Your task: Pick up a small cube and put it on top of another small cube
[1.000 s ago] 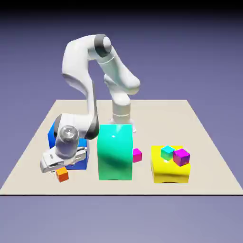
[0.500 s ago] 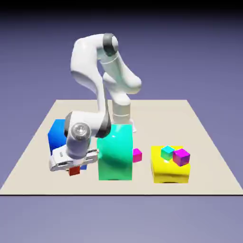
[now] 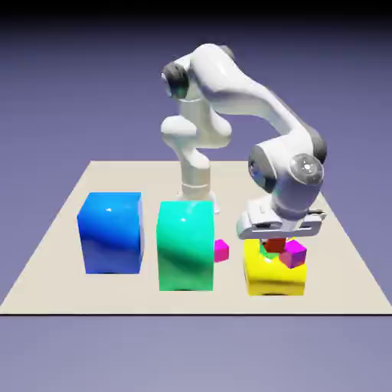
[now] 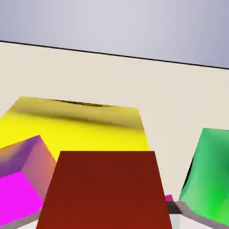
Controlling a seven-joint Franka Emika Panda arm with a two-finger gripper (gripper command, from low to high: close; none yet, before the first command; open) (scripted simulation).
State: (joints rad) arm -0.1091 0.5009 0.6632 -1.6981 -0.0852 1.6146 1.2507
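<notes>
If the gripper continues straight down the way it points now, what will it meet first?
Probably the teal cube on the yellow block. The gripper holds the orange cube just above it, beside the purple cube; exact alignment is unclear.

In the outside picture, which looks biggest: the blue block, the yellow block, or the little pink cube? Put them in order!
Largest to smallest in the exterior view:
1. blue block
2. yellow block, partly hidden by the gripper
3. pink cube

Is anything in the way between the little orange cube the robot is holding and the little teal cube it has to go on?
Nothing visible is. The orange cube, held in the gripper, sits right above the teal cube on the yellow block. The purple cube stands close beside the teal one, toward the exterior view's right, not between them.
</notes>
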